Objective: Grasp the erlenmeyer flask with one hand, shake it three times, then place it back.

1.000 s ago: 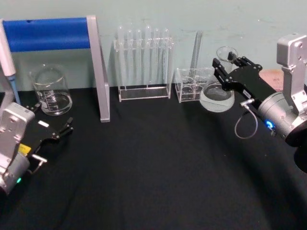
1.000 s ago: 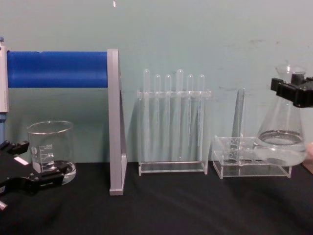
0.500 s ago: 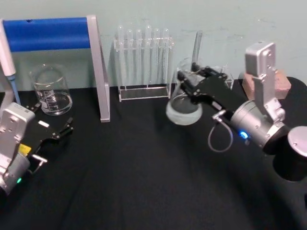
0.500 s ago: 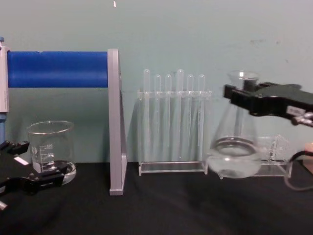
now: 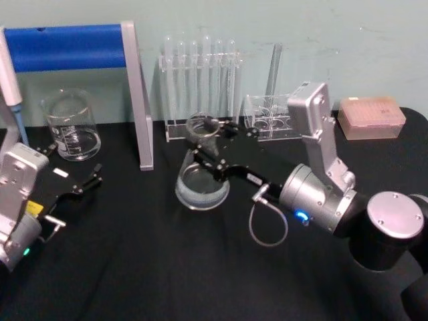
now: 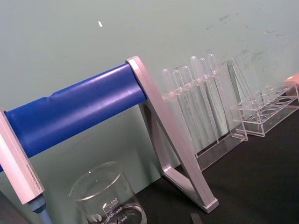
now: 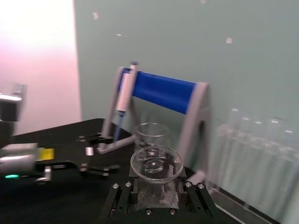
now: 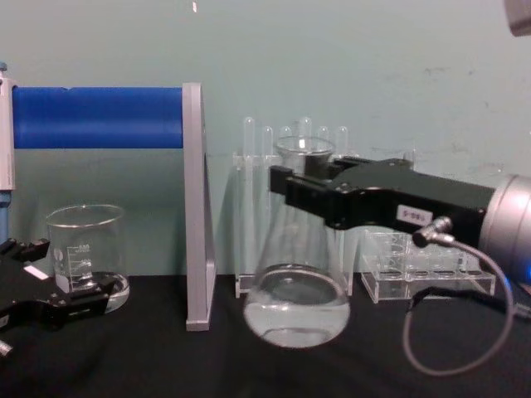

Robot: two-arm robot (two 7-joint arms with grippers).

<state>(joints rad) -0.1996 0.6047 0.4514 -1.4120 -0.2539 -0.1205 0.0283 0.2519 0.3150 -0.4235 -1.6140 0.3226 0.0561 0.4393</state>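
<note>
One erlenmeyer flask [image 8: 296, 286], part-filled with clear liquid, upright before the test-tube rack [image 5: 199, 87]; right gripper [image 8: 303, 189] clenched on its neck. Left gripper [image 5: 75, 160], fingers parted, well left of the rack.

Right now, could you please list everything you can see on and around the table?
erlenmeyer flask: 1, clear glass with clear liquid, mid-table, held by its neck
beaker: 1, clear glass, back left
stand: 1, grey frame with blue bar, back left
pipette: 1, white and blue, hanging at the stand's left end
test tube rack: 1, clear, six tubes, back centre
small rack: 1, clear, one tall tube, right of the test tube rack
box: 1, pink, back right
table: 1, black
left gripper: 1, black, open, at the left by the beaker
right gripper: 1, black, shut on the erlenmeyer flask's neck
</note>
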